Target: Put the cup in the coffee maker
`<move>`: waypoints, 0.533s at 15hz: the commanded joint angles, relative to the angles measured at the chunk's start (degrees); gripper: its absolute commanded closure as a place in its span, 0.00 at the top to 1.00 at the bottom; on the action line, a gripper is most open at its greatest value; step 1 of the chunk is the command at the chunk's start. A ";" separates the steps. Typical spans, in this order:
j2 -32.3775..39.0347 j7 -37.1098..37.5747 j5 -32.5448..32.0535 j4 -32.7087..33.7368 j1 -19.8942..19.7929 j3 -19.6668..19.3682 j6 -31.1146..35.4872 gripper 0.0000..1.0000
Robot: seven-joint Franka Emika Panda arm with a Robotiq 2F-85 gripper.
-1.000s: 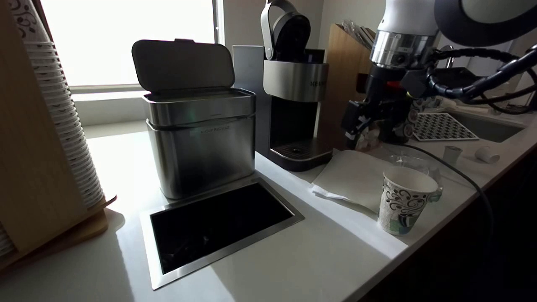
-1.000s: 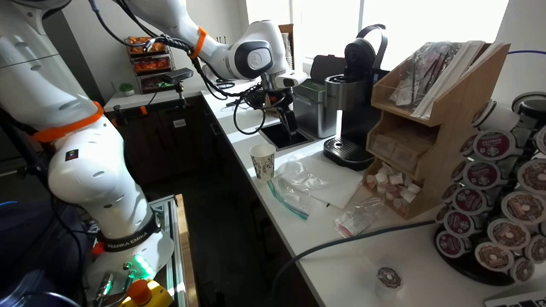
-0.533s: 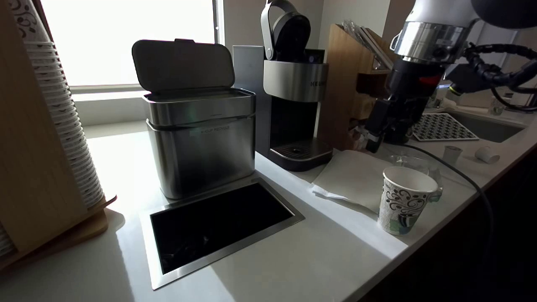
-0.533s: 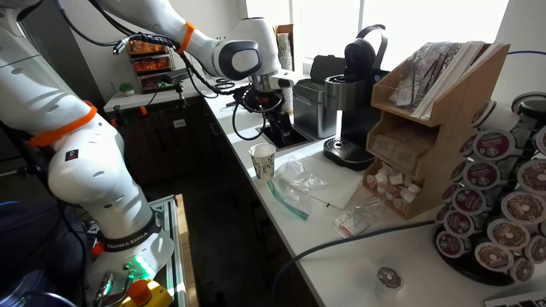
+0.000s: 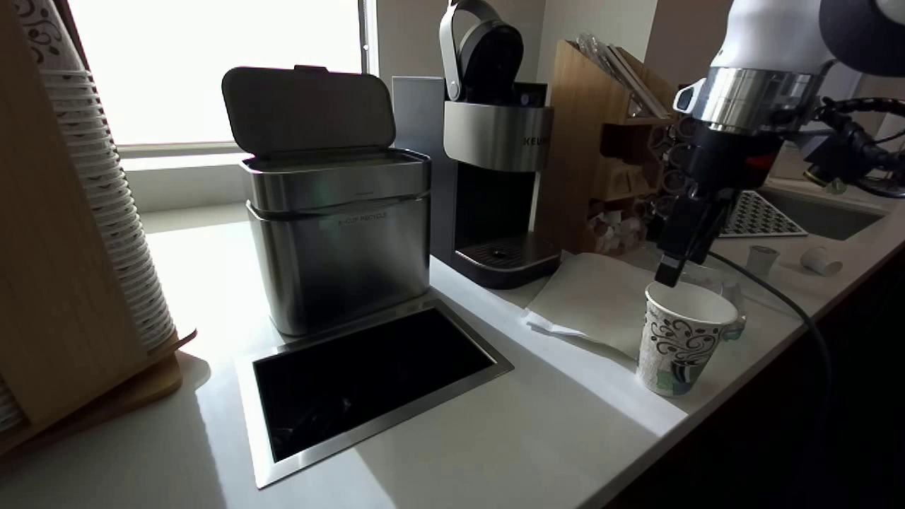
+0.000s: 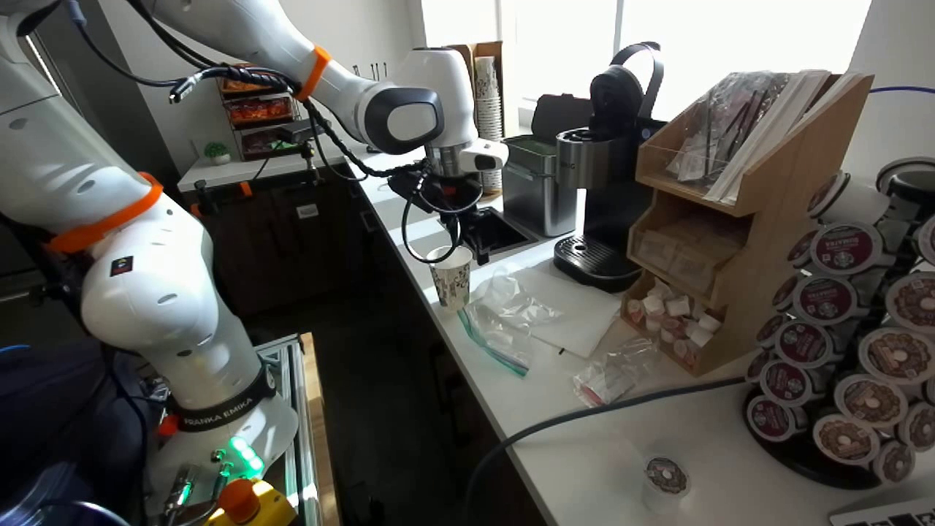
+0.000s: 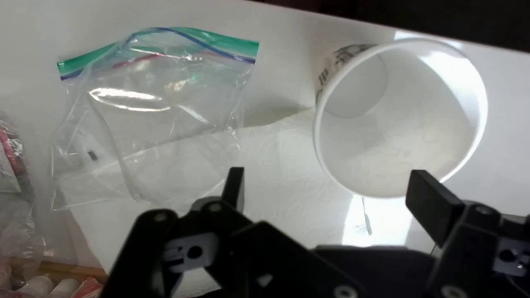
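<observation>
Your fingers [image 7: 432, 205] stand wide apart with nothing between them. The cup [image 5: 679, 350] is upright and ungripped on the desk [image 5: 565, 424], at the right in an exterior view and close to the near edge; the coffee maker [image 5: 495, 141] stands farther back, to its left.

Your likeliest trouble is alignment. In the wrist view the cup sits to the right of the gap's middle and toward the desk's near edge, and the finger on the right of that view overlaps its rim; you can't tell whether they touch. Go straight down from here and that finger could land on the rim or inside the cup and tip it. Nudge it nearer and it might drop off the edge.

Squeeze too hard and the paper wall will probably buckle. The bag [image 7: 157, 116] lies just left of the cup in the wrist view, so a careless sweep could drag it along.

Later, because your fingers point mostly down, they may knock the coffee maker's overhang before the cup reaches the tray [image 5: 498, 253].
</observation>
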 commanded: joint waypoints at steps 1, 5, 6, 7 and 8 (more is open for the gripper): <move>-1.05 -3.09 0.02 -1.50 -0.73 -0.19 -2.03 0.82; 0.09 -3.56 -0.84 -1.94 -1.05 0.11 -1.66 0.49; 0.35 -3.29 -1.16 -2.10 -1.17 0.22 -1.29 0.42; 0.52 -3.13 -1.04 -2.24 -1.17 0.21 -0.70 0.33; 0.91 -2.77 -1.05 -2.29 -1.23 0.28 0.04 0.27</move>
